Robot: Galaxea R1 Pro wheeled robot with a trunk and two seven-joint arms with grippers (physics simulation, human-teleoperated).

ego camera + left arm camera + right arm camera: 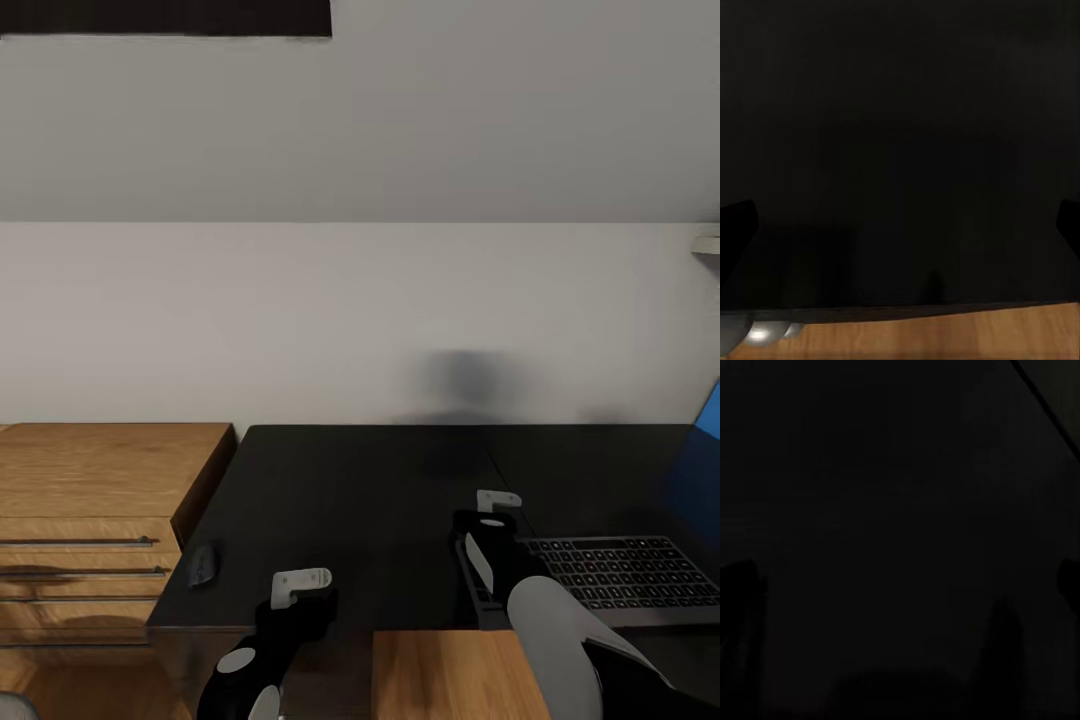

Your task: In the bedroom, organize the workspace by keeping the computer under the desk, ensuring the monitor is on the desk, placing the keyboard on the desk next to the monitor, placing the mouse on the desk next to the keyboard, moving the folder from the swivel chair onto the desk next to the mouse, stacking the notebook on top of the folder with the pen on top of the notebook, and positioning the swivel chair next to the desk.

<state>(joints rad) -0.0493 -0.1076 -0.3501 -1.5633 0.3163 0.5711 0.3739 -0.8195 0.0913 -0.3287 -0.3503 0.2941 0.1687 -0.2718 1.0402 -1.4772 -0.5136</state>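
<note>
Nearest us, our black-and-white left gripper (300,585) and right gripper (492,508) hover over the matte black desk (360,500); their fingers are spread. Dark grey keyboard (625,575) lies at the desk's right, below the blue-lit monitor (708,420); small dark mouse (203,565) at its left edge. Step judged: fetching the mouse to the keyboard's side.

Head view taken from above, faced forward and down over the black desk (380,500) toward the far wall (360,320), both wrist views held close above the same dark desktop (900,150).
</note>
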